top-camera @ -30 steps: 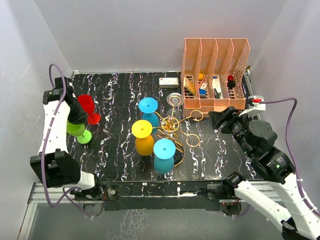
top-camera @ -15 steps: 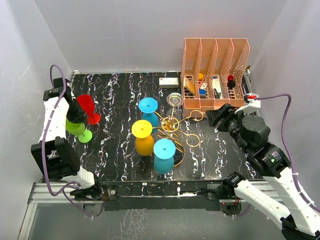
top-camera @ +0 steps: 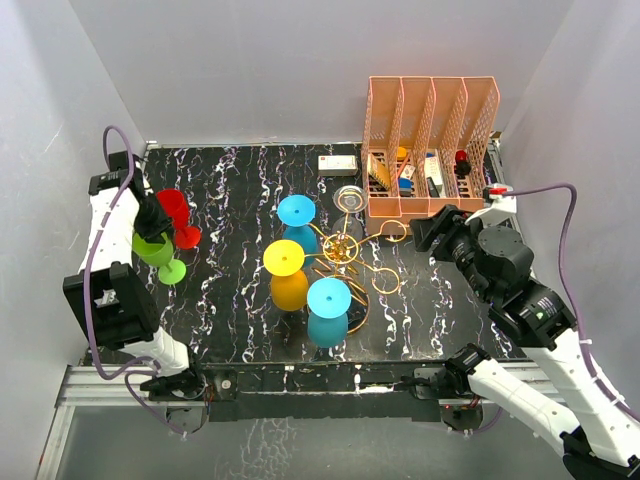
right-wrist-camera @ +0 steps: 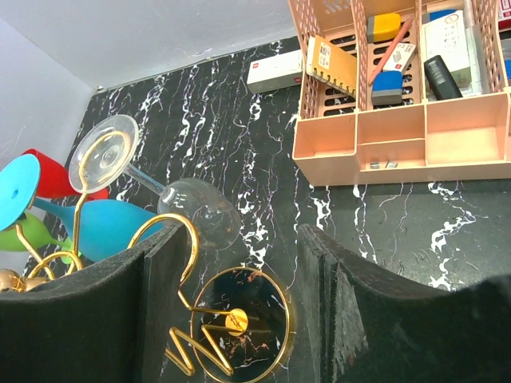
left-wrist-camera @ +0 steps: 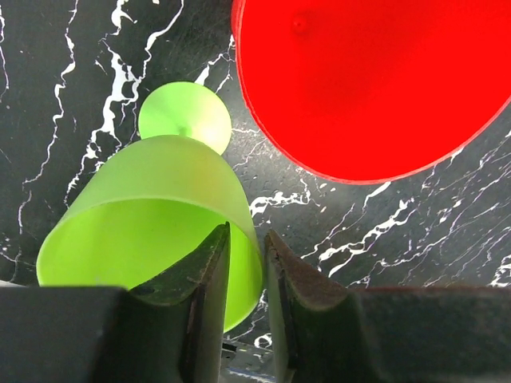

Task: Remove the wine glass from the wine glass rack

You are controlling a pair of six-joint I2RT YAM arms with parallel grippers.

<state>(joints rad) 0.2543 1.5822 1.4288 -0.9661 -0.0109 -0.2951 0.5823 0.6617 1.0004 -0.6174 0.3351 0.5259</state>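
Note:
The gold wire wine glass rack (top-camera: 345, 255) stands mid-table, with blue (top-camera: 297, 213), yellow (top-camera: 285, 262), cyan (top-camera: 328, 303) and clear (top-camera: 348, 198) wine glasses hanging on it. My left gripper (top-camera: 152, 232) is at the far left, opening around the rim of a green wine glass (top-camera: 158, 256). In the left wrist view one finger is inside the green bowl (left-wrist-camera: 152, 207) and one outside it. A red glass (top-camera: 175, 213) lies beside it. My right gripper (top-camera: 427, 234) is open and empty just right of the rack. Its view shows the rack's ring base (right-wrist-camera: 281, 319) and the clear glass (right-wrist-camera: 196, 211) between the fingers.
An orange slotted file organizer (top-camera: 430, 150) holding small items stands at the back right, close behind my right gripper. A small white box (top-camera: 338, 164) lies at the back. The red glass's bowl (left-wrist-camera: 367, 80) fills the upper right of the left wrist view.
My right gripper has moved a little left and back, toward the rack. My left arm has shifted slightly and is now releasing the green glass.

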